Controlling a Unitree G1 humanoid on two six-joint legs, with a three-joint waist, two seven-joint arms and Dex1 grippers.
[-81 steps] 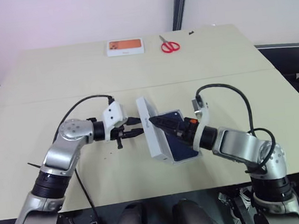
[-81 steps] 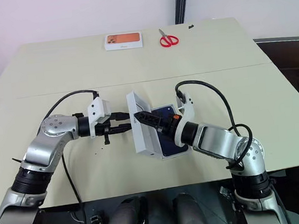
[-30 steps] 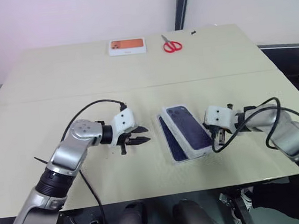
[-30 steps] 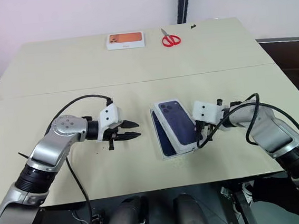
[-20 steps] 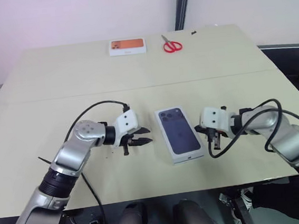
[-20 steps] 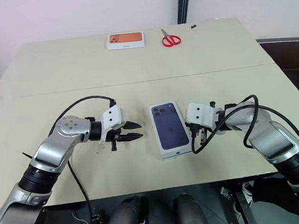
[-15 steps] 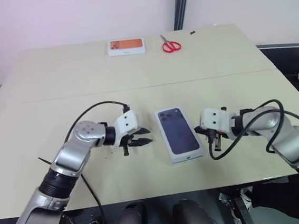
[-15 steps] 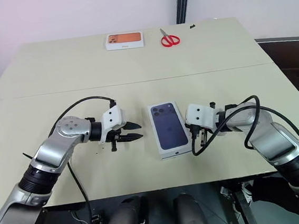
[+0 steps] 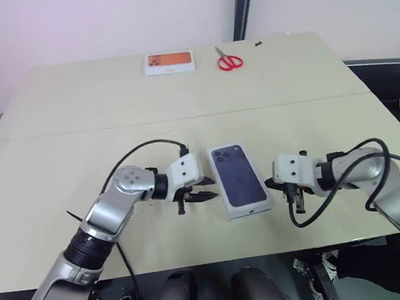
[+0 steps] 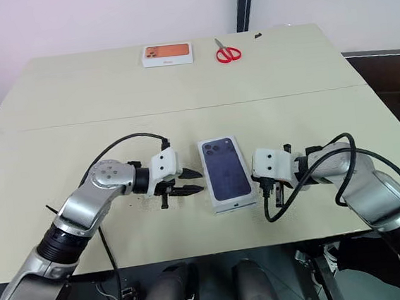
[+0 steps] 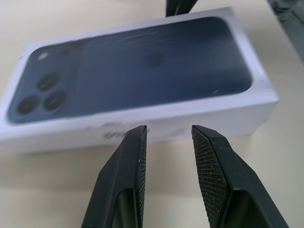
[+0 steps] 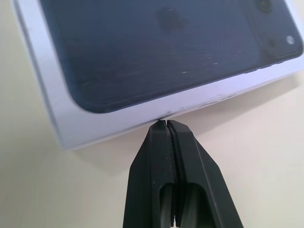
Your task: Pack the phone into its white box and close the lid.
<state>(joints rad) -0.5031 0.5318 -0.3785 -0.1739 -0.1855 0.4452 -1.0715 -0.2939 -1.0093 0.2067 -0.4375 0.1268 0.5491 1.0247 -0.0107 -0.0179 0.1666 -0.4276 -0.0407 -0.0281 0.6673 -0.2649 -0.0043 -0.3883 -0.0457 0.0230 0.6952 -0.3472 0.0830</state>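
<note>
1. Lid [image 9: 239, 179], printed with a dark blue phone picture, sits closed and flat on the pale beige table [image 9: 77, 126], near its front edge; a seam crosses the tabletop behind it, and a pale wall rises beyond the far edge.
2. At the far edge lie a white box with an orange picture [image 9: 169, 62] and red-handled scissors [image 9: 228, 61], well apart from the lid.
3. Left wrist view shows the three camera rings printed on the lid's top; right wrist view shows its white side wall close up.
4. Left gripper [image 9: 208, 194] is just beside the lid's left side, fingers narrowly parted, holding nothing.
5. Right gripper [image 12: 167, 125], fingers pressed together, has its tip at the lid's right side wall.
</note>
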